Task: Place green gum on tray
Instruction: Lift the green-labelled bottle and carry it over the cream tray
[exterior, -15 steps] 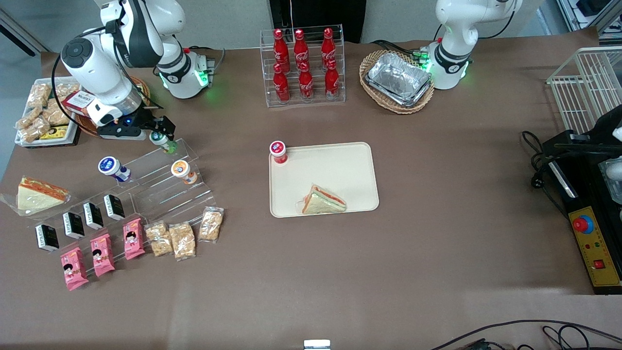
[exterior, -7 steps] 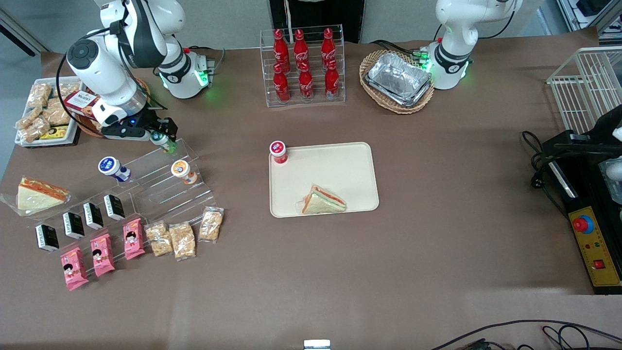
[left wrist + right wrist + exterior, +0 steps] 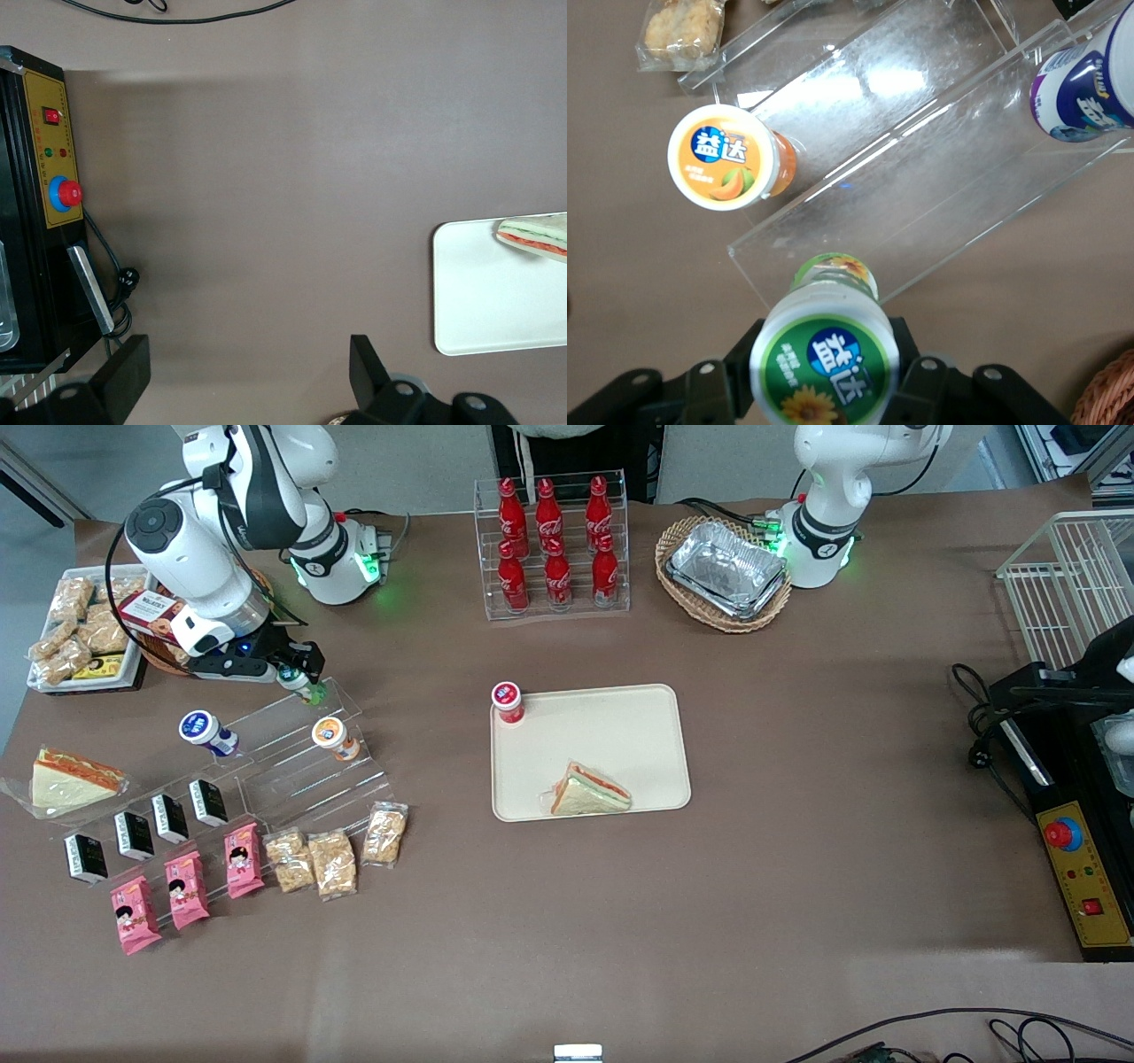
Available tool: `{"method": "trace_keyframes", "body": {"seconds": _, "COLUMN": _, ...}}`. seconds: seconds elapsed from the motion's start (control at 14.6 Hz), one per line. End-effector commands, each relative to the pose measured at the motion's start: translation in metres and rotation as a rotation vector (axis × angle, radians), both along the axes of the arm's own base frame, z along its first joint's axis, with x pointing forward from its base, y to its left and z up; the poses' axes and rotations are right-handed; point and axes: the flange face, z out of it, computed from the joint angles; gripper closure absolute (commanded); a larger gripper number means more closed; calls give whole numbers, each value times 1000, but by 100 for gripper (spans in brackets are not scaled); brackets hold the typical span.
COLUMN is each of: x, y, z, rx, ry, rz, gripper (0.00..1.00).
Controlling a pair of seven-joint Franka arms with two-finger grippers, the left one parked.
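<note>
The green gum (image 3: 299, 683) is a small bottle with a green lid and a white label. It stands at the top step of the clear stepped stand (image 3: 292, 771). My right gripper (image 3: 297, 670) is shut on it, one finger on each side of the lid. In the right wrist view the green gum (image 3: 824, 354) fills the gap of the gripper (image 3: 824, 376), close over the stand's top edge (image 3: 921, 159). The beige tray (image 3: 620, 717) lies mid-table, toward the parked arm's end from the stand, and shows in the left wrist view (image 3: 478, 301).
A red-lidded bottle (image 3: 507, 701) and a sandwich (image 3: 589, 790) sit on the tray. An orange-lidded bottle (image 3: 332, 737) (image 3: 726, 159) and a blue-lidded bottle (image 3: 204, 731) (image 3: 1085, 88) sit on the stand. Snack packs lie nearer the front camera. A cola rack (image 3: 554, 549) stands farther away.
The right arm has shifted slightly, and the gripper with the green gum has moved a little down and toward the tray. Nothing else has moved.
</note>
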Motion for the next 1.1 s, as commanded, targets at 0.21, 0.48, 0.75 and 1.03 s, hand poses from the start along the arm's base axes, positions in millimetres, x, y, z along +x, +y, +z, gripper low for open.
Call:
{"method": "trace_keyframes", "body": {"seconds": 0.21, "x": 22, "y": 8, "z": 101, "rx": 28, "ry": 71, "rz": 8, "gripper": 83}}
{"method": "trace_keyframes", "body": {"seconds": 0.48, "x": 32, "y": 11, "z": 201, "rx": 35, "ry": 76, "rz": 24, "gripper": 83}}
{"method": "trace_keyframes", "body": {"seconds": 0.75, "x": 56, "y": 29, "z": 262, "rx": 57, "ry": 89, "rz": 26, "gripper": 95}}
{"method": "trace_keyframes", "body": {"seconds": 1.03, "x": 77, "y": 130, "z": 268, "rx": 57, "ry": 125, "rz": -98, "gripper": 95}}
